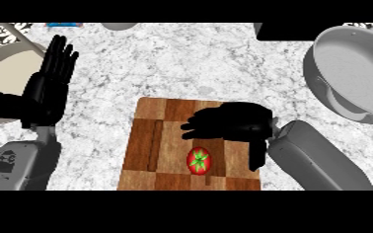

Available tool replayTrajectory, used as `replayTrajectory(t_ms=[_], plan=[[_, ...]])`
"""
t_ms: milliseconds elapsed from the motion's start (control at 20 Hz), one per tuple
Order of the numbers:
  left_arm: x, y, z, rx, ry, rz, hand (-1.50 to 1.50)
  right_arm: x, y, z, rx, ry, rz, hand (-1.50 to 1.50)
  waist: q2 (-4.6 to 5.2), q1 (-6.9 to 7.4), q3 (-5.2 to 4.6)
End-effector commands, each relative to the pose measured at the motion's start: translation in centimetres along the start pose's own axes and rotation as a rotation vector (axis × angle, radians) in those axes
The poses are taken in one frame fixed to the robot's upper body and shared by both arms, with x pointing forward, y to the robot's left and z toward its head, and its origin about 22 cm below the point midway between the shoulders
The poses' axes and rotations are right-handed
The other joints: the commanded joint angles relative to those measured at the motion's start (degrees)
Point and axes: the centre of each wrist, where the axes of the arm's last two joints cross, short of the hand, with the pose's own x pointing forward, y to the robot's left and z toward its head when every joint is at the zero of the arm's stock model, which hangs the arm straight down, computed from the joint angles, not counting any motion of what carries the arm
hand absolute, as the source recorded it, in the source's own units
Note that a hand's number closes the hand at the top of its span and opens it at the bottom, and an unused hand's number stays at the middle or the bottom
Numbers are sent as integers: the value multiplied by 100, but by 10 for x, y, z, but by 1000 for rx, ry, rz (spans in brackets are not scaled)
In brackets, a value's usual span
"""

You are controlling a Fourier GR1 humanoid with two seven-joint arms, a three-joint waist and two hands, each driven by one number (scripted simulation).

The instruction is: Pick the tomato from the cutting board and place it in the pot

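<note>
Speckled grey-white stone makes up the surface (211, 59), and a wooden cutting board (157, 128) of mixed brown blocks lies on it near the lower edge of the head view. On the board's near part sits the tomato (199, 161), small, red and oval, with a green star-shaped calyx facing up. It rests free on the wood, just below the right hand (233, 123).

That hand hangs over the middle of the board, palm down, its fingers (195, 128) spread and only gently bent toward the left, the thumb (256, 159) pointing down beside the tomato. Nothing is held in it; the thumb does not touch the tomato.

At the right edge, well apart from the board, stands the grey pot (320, 79), seen tilted, with a pale inside.

At the left edge the left hand (50, 84) rests open, fingers straight and pointing up.
</note>
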Motion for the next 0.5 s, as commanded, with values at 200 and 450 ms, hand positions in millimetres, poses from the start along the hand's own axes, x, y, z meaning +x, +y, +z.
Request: replayTrajectory(t_ms=[200, 450], plan=[[12, -5, 1, 3, -9, 5, 0, 0, 33, -10, -50, -69, 9, -150, -1, -5, 1], [-6, -8, -2, -1, -12, 0, 0, -2, 26, -17, -38, -9, 36, -150, 3, -5, 0]])
